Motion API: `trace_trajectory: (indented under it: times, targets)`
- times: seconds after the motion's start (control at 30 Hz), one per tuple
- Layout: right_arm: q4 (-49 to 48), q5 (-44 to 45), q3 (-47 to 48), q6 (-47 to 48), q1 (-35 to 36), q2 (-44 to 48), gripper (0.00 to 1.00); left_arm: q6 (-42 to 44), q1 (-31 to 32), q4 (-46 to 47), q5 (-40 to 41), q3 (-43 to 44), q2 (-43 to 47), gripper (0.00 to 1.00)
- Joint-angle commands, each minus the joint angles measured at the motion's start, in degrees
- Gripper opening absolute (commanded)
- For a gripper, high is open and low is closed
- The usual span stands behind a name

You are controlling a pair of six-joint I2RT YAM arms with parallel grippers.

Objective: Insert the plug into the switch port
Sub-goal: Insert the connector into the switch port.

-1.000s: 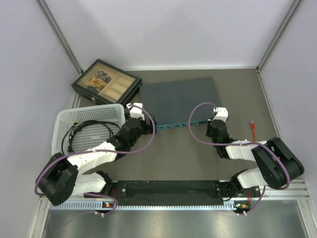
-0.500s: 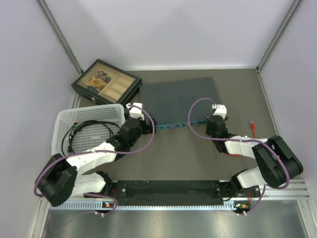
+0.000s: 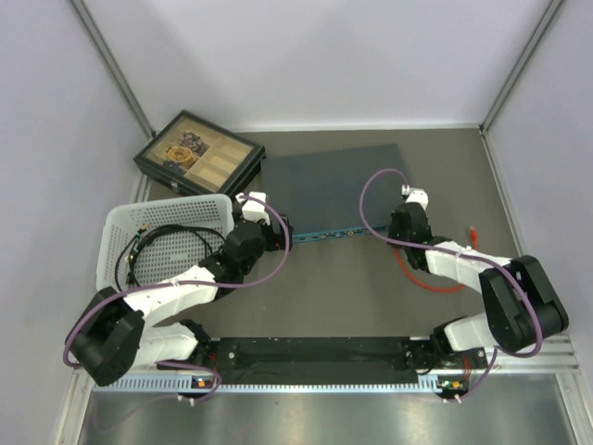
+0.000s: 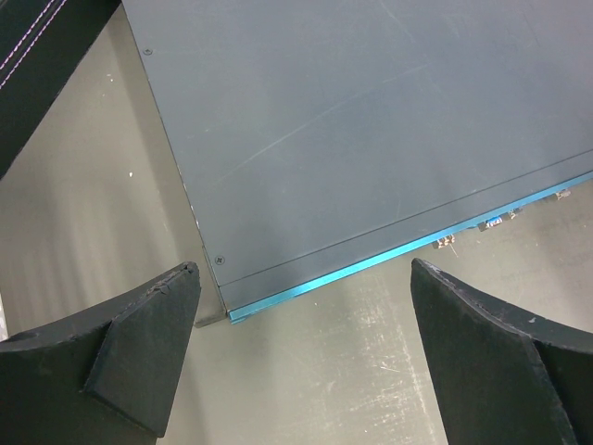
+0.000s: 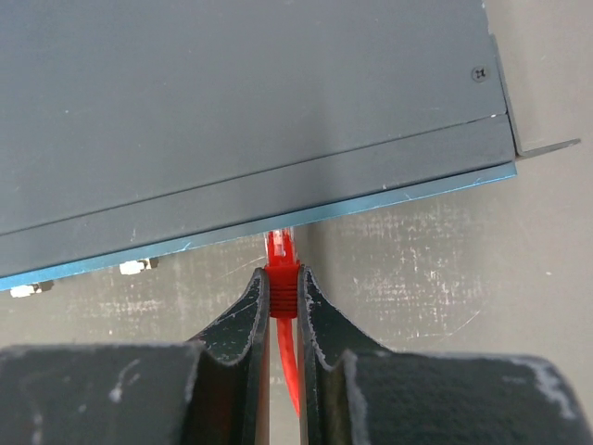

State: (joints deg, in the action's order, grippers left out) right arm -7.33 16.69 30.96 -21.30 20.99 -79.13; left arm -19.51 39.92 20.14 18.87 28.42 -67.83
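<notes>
The switch (image 3: 338, 185) is a flat dark blue-grey box with a teal front edge (image 5: 278, 221). My right gripper (image 5: 282, 273) is shut on the red plug (image 5: 283, 289), whose clear tip touches that teal edge near the switch's right corner. From the top view the right gripper (image 3: 397, 230) sits at the front edge, with the red cable (image 3: 422, 278) trailing behind. My left gripper (image 4: 303, 267) is wide open and holds nothing. It hovers over the switch's front left corner (image 3: 273, 232).
A white basket (image 3: 120, 222) with black cables stands at the left. A black compartmented box (image 3: 199, 153) lies at the back left. The red cable's loose end (image 3: 474, 236) lies right of the switch. Small plug clips (image 4: 491, 221) stick out of the teal edge.
The right gripper has turned a little at the switch's front edge with the plug. A loop of red cable now shows on the table behind it. The left arm has not moved.
</notes>
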Motion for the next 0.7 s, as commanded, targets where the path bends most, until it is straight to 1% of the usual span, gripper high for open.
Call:
trace_trajectory:
  times: [0.0,0.17,0.37,0.5,0.6,0.67]
  targets:
    - [-2.42,-0.78,4.81,-2.78,-3.85,-0.58,0.08,0.52,0.33,2.8,-0.42,-0.39,1.83,0.99]
    - [-2.86,-0.78,6.39,-2.43,-4.12,-1.81,0.09,0.61,0.42,2.89,-0.42,-0.39,1.92,0.99]
    - [-2.6,-1.13,7.1,-3.13,-5.08,-2.78,0.15,0.7,0.42,2.8,-0.33,-0.48,2.18,0.99]
    - [0.2,-2.44,8.24,-3.4,-6.14,-2.52,0.15,0.7,0.42,2.8,-0.33,-0.48,2.35,0.99]
    - [2.49,-5.61,10.43,-1.91,-6.49,-2.69,0.15,0.79,0.42,2.8,-0.42,-0.56,2.44,0.99]
    - [6.79,-6.84,13.58,0.11,-6.49,-3.31,0.15,0.87,0.51,2.8,-0.42,-0.56,2.71,0.99]
